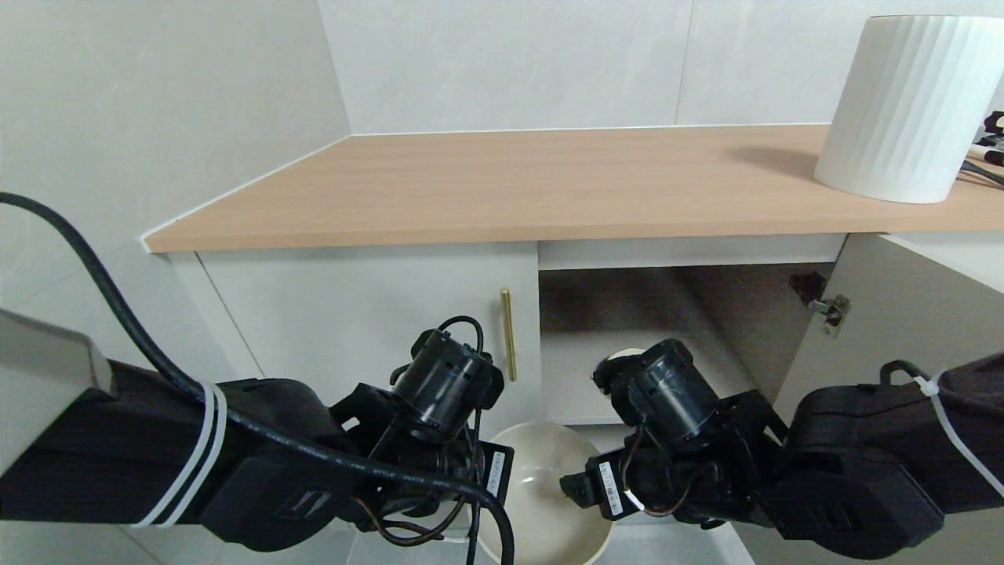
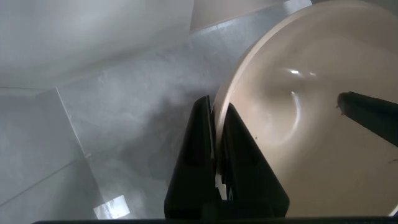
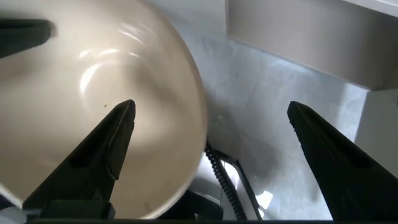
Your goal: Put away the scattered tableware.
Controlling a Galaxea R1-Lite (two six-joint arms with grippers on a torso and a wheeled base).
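The cream bowl (image 1: 541, 502) is low down, closest to the robot, between its two arms. The left gripper (image 2: 216, 115) is pinched tight on the bowl's rim - one finger inside and one outside, with the thin edge squeezed between them. The right gripper (image 3: 211, 109) is spread wide apart. One of its fingers hangs over the inside of the bowl and the other is out past the rim, so the edge of the bowl lies between them. It is hard to tell if the inner finger touches the bowl. Under the bowl is a grey floor (image 2: 118, 130).

Just behind the bowl stands a white cupboard (image 1: 353, 314). Its left door is closed and has a thin gold handle (image 1: 507, 333). Its right door (image 1: 902, 314) is swung open, with a metal hinge (image 1: 831, 311) on it, and the space inside looks dark. On top lies a wooden counter (image 1: 510, 188). Near the front on the right of the counter sits a big white ribbed tub (image 1: 902, 110) - behind it is a pale wall (image 1: 510, 63).
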